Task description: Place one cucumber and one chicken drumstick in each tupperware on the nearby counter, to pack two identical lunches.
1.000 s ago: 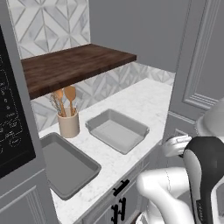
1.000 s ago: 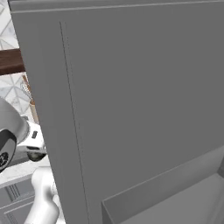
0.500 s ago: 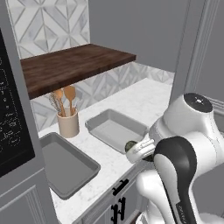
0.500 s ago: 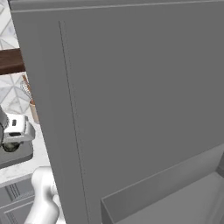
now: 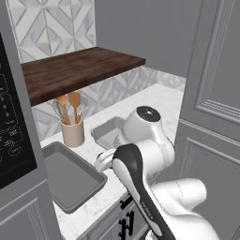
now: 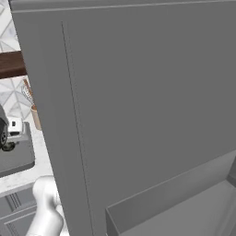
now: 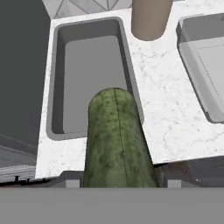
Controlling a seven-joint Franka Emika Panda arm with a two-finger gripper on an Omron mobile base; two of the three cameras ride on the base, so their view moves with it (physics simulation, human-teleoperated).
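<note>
The cucumber (image 7: 117, 140) is pinched in my gripper (image 7: 118, 181), its long axis running straight out from my fingers, its rounded far end over the inside of one grey tupperware (image 7: 59, 78). The second tupperware (image 7: 203, 70) sits alongside on the marble counter (image 7: 166, 113), a tan utensil holder (image 7: 148, 17) between them.
</note>
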